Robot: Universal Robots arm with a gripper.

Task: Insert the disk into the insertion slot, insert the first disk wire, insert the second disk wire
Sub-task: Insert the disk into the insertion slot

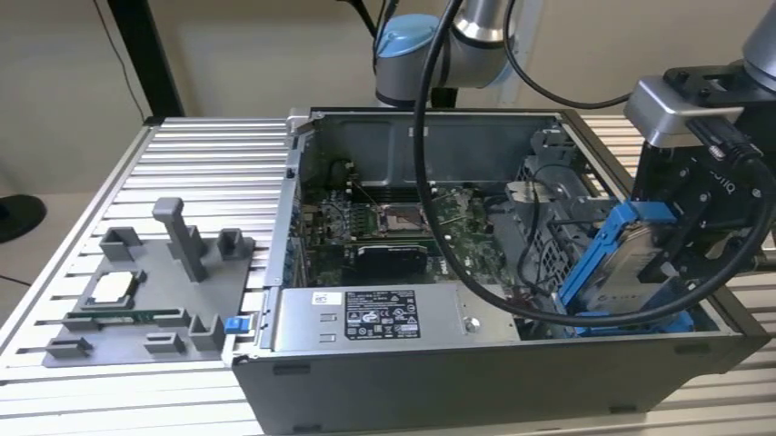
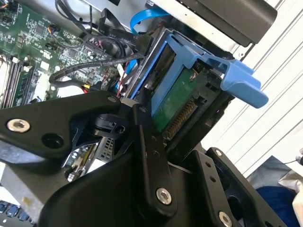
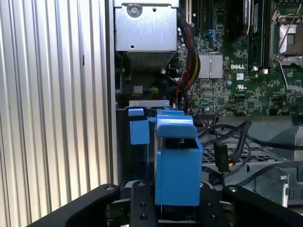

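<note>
A plain beige wall (image 1: 243, 54) is standing behind a ribbed metal table (image 1: 182, 163), which is catching soft, even light along its ridges. A black post (image 1: 144, 54) is rising at the table's far corner on the exterior view's left. Pale floor (image 1: 31, 268) is showing beside the table there.

Arm (image 1: 482, 32) angled down, tool (image 1: 664, 254) seemingly clamped on the disk (image 1: 621, 265).

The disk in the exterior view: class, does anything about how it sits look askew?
Yes. The disk leans at a slant, its upper end rising above the insertion slot rather than lying flush inside; the gripper is clamped on it.
</note>
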